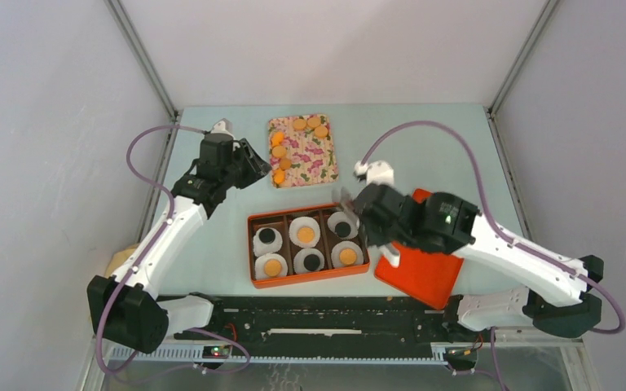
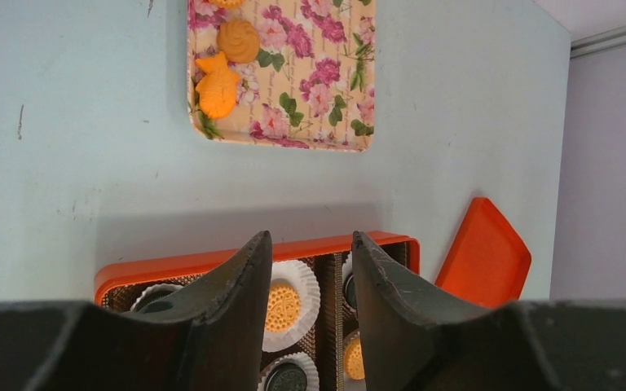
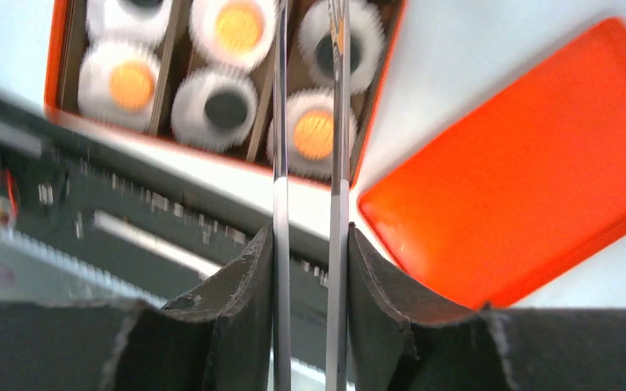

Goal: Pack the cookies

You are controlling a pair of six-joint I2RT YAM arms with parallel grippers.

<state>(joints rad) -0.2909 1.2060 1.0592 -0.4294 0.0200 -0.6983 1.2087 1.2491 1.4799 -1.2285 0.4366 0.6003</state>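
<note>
Pale blue counter [image 1: 220, 261], grey walls [image 1: 49, 122]. L fingers [image 2: 236, 301] apart, empty; R fingers [image 3: 244, 277] clamp metal tongs [image 3: 279, 122] by box [image 1: 310, 279] w/ cookies [image 1: 305, 235].

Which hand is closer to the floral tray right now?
Left. The left hand hovers at the left edge of the tray; the right hand is over the right end of the box.

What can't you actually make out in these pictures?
- Left wrist view: the fingers of the left gripper cover much of the box, and the top edge cuts off the tray.
- Right wrist view: blurred. The tongs held by the right gripper run off the top edge, so their tips are unseen here.
- Top view: the right arm hides part of the lid.
</note>
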